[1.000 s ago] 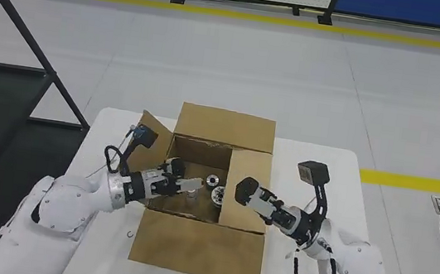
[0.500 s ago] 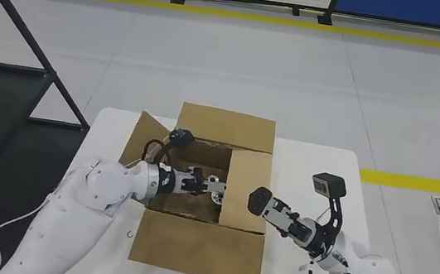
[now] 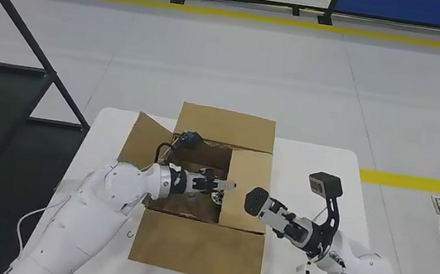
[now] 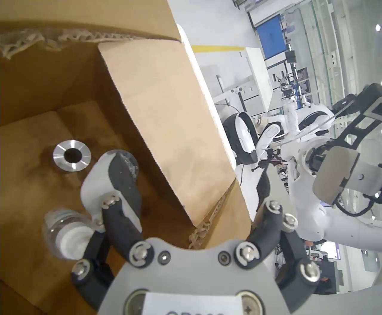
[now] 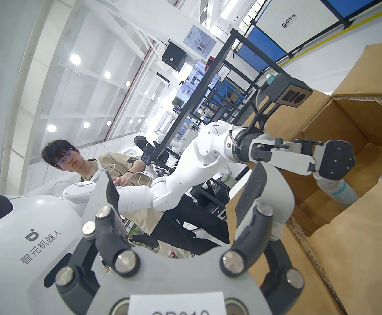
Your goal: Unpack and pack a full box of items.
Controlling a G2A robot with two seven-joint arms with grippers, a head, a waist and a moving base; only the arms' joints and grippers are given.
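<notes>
- Brown cardboard: the box [image 3: 225, 127] stands open in the middle of the table [image 3: 317, 162]. There are things on its floor, so I judge that the unpacking is the step in hand.
- The left gripper [image 3: 218, 185] is low inside the box, close to the 3 o'clock side, with its arm across the 9 o'clock edge. Its fingers are spread apart and grasp nothing.
- The bottle [image 4: 67, 235], clear with a white cap, rests on the box floor just beside one finger. A metal ring [image 4: 71, 155] lies near it, not touching it.
- The flap [image 4: 167, 119] at 3 o'clock leans inward over the opening. In the left wrist view its edge passes between the two fingers, so one finger is inside and the other seems to be behind the cardboard.
- If the bottle is the target, I think the gripper should first shift toward 9 o'clock until both fingers are free of the flap. Otherwise it may clench on cardboard and pull the box.
- The bottle looks smooth and round and may roll. A grasp across the body, not on the cap, and a slow closing would be safer.
- The right gripper [image 5: 182, 200] hangs at 3 o'clock of the box, just outside the flap, with fingers released and empty. It could press the flap outward to make room.
- The lift should then go straight up, away from the flap edge.
</notes>
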